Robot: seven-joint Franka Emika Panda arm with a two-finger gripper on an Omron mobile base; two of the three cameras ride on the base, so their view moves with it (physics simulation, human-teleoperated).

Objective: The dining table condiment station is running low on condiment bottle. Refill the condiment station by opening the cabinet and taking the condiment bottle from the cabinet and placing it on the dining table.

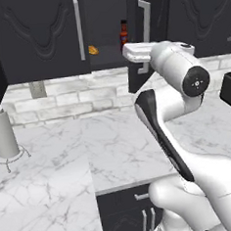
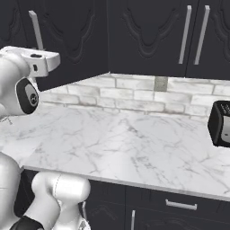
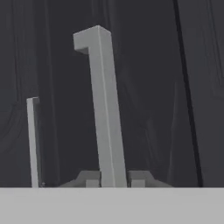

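The black upper cabinet (image 1: 42, 35) has its right door (image 1: 136, 71) swung partly open. In the gap stands the condiment bottle (image 1: 124, 36), slim and reddish with a black cap. My gripper (image 3: 114, 179) is shut on that door's long silver bar handle (image 3: 105, 109), with a fingertip pressed against each side of its lower part. The white hand (image 1: 138, 52) sits at the handle (image 1: 146, 21) in the left base view. In the right base view the gripper (image 2: 38, 50) holds the handle (image 2: 35, 27) of the open door (image 2: 72, 49). The dining table is out of view.
A small orange item (image 1: 93, 50) lies on the cabinet shelf left of the bottle. A paper towel roll (image 1: 3, 133) stands on the marble counter (image 1: 115, 147) at the left, a black toaster (image 2: 220, 123) at the right. Dark lower drawers (image 2: 179, 204) run below.
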